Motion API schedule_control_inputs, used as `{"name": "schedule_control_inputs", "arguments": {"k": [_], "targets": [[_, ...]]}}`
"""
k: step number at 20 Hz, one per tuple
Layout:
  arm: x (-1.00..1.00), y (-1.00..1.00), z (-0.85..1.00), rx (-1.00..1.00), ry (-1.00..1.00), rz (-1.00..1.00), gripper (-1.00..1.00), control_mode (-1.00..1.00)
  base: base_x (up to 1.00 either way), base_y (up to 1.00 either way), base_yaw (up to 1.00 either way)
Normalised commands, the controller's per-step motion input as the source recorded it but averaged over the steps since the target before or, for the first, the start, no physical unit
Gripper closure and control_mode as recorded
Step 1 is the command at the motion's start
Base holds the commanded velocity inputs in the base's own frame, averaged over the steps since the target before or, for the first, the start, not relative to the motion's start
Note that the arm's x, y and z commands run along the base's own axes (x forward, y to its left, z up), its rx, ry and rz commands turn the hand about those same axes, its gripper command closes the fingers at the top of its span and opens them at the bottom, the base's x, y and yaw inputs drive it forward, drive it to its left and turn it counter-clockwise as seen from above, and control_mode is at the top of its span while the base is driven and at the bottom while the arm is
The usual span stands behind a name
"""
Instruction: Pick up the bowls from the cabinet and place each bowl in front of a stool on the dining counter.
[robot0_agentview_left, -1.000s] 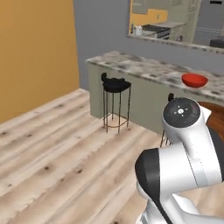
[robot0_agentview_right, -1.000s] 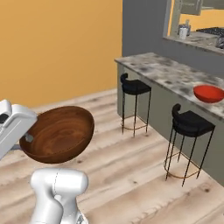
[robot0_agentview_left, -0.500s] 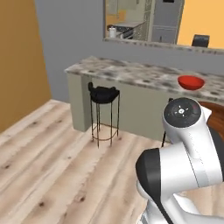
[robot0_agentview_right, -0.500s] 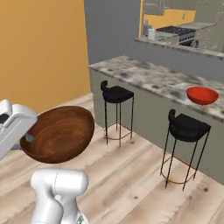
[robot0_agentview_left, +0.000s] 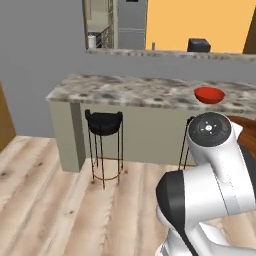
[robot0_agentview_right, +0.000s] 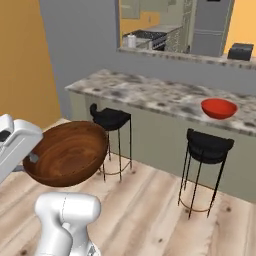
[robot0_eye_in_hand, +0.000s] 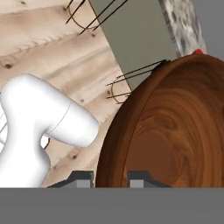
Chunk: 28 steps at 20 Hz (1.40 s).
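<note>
One glossy red bowl already sits, empty, on the dining counter before the right-hand stool. The gripper pinches the empty wooden bowl's rim, carrying it above the floor; next it needs setting before the left stool.

I can see my fingertips; the wooden bowl's rim is between them, and the bowl runs off the hand view's right edge. In the left base view my arm hides most of the second stool.
</note>
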Motion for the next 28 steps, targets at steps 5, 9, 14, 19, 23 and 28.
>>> {"name": "schedule_control_inputs", "arguments": {"k": [5, 9, 14, 19, 23, 28], "targets": [[0.00, 0.00, 0.00, 0.00, 0.00, 0.00, 1.00, 1.00, 0.85, 1.00, -0.56], [0.00, 0.00, 0.00, 0.00, 0.00, 0.00, 1.00, 1.00, 0.20, 1.00, -0.54], [0.00, 0.00, 0.00, 0.00, 0.00, 0.00, 1.00, 1.00, 0.00, 1.00, -0.55], [0.00, 0.00, 0.00, 0.00, 0.00, 0.00, 1.00, 1.00, 0.04, 1.00, -0.43], [0.00, 0.00, 0.00, 0.00, 0.00, 0.00, 1.00, 1.00, 0.33, 1.00, -0.24], [0.00, 0.00, 0.00, 0.00, 0.00, 0.00, 1.00, 1.00, 0.77, 0.90, -0.08]]}}
